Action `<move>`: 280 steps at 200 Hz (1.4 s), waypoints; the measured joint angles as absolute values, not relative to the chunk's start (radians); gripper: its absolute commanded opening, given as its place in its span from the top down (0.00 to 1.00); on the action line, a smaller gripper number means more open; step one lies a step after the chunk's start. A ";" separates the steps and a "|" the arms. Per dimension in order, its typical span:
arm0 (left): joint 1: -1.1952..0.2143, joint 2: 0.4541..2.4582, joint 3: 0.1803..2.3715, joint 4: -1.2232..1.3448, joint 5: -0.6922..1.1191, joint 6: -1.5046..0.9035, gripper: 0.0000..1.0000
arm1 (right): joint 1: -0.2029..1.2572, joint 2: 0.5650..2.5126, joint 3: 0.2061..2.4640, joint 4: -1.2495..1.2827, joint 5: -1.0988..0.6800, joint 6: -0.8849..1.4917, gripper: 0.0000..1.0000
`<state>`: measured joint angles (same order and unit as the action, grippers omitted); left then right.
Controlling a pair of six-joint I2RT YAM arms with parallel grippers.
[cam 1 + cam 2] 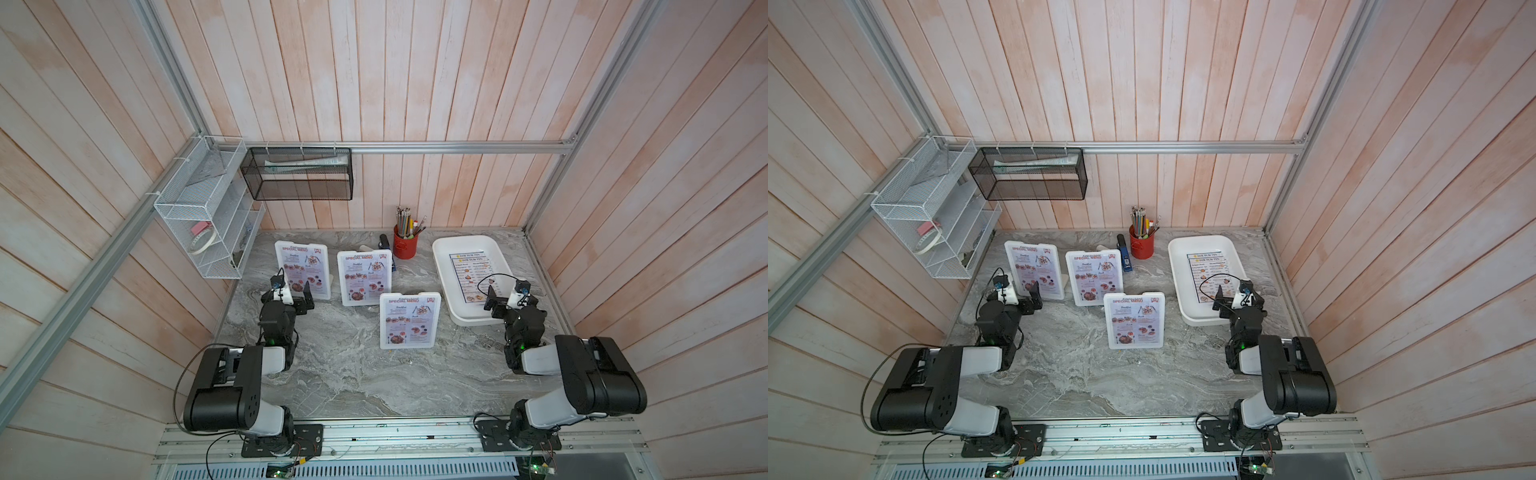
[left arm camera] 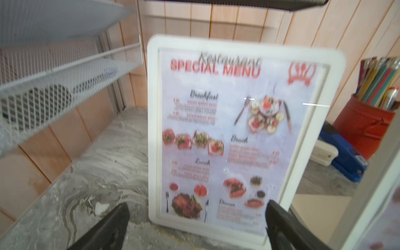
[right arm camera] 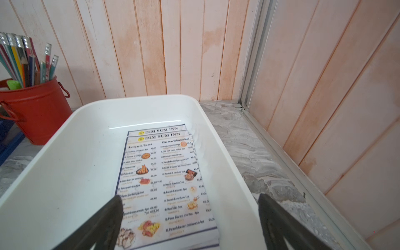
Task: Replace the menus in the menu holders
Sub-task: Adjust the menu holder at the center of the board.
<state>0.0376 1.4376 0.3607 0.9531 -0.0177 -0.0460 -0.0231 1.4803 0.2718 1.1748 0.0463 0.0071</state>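
Three white menu holders (image 1: 302,270) (image 1: 365,277) (image 1: 409,320) stand upright on the marble table, each showing a red-titled Special Menu sheet (image 2: 227,129). My left gripper (image 1: 299,297) (image 2: 198,206) is open, low in front of the far-left holder (image 2: 153,129), with nothing between its fingers. A small stack of blue-bordered Dim Sum Inn menus (image 1: 471,276) (image 3: 164,177) lies flat in a white tray (image 1: 440,257) at the right. Hovering over the tray's near end, my right gripper (image 1: 498,299) (image 3: 190,199) is open and empty above the sheets.
A red bucket of pencils (image 1: 405,245) and a blue stapler (image 1: 1125,255) sit at the back behind the holders. A white mesh rack (image 1: 208,216) hangs on the left wall beside the far-left holder. A black mesh basket (image 1: 299,174) hangs on the back rail.
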 measured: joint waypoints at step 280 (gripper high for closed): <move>-0.607 1.117 0.720 -0.576 0.023 -0.572 0.00 | 0.419 0.779 0.345 0.100 -0.403 0.363 0.14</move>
<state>-0.6067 1.1172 0.7204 -0.5758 0.0227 -0.5724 0.4191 0.7788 0.3447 0.0998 -0.4030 0.3630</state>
